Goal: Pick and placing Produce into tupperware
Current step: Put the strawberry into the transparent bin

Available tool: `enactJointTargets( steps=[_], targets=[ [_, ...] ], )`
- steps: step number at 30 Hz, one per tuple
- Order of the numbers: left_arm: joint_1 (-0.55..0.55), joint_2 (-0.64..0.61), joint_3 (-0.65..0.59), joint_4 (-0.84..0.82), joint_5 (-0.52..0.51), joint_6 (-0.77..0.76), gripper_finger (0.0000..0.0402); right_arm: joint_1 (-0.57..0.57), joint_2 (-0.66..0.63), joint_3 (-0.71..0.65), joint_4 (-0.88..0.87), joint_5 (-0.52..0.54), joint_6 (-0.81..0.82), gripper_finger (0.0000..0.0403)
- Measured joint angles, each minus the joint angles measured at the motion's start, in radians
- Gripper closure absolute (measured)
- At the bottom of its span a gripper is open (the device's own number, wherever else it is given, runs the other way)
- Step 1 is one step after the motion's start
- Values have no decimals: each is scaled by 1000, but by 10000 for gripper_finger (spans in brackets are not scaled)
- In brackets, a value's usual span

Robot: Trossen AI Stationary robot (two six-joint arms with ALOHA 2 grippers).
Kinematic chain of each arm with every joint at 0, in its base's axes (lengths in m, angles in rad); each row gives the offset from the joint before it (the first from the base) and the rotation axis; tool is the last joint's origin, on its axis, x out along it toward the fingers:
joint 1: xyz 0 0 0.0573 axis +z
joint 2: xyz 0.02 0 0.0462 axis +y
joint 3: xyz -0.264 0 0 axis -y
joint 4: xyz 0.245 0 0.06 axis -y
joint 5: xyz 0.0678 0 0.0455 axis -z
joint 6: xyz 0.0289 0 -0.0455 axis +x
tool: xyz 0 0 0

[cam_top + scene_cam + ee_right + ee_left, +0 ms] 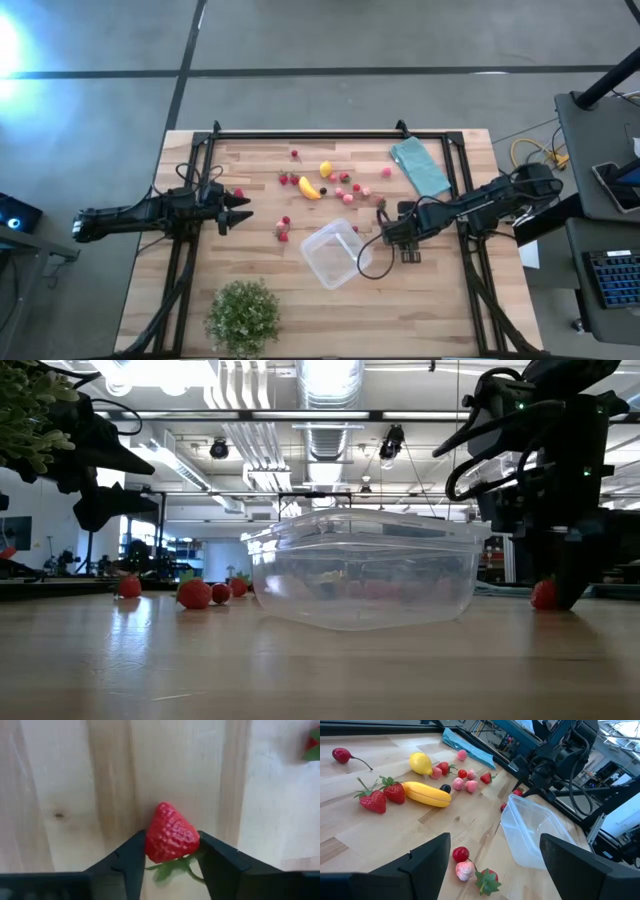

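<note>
The produce lies scattered on the wooden table: a banana (309, 189), a lemon (325, 169) and several red and pink berries around them. The clear tupperware (332, 255) stands open and empty on the table, toward its near edge. My right gripper (384, 212) points down just right of the box's far corner, shut on a red strawberry (170, 839). My left gripper (236, 212) hovers open at the table's left. A red cherry (461, 854), a pink berry and a small strawberry lie on the table ahead of its fingers. My right gripper pinches the strawberry between its two fingers (131, 857), which sit on opposite sides of the fruit near its green leafy end (172, 866). The fingers come from above, pointing down. In the low view the strawberry (543, 594) sits at table level beside the fingers.
A bushy green plant (243, 315) stands near the table's near-left corner. A teal folded cloth (420, 165) lies at the far right. Black rails run along the table's left, right and far edges. Bare wood lies between the tupperware and the near edge.
</note>
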Motion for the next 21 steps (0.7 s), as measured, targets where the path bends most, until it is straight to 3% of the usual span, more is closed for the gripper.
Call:
enactJointTargets(
  steps=[5,10,21],
  targets=[
    [0,0,0,0,0,0,109,-1,-1,13,-11,10,16,272],
    [0,0,0,0,0,0,109,-2,-21,77,-70,-23,47,251],
    [0,0,0,0,0,0,109,-1,-97,350,-130,-128,108,265]
  ],
)
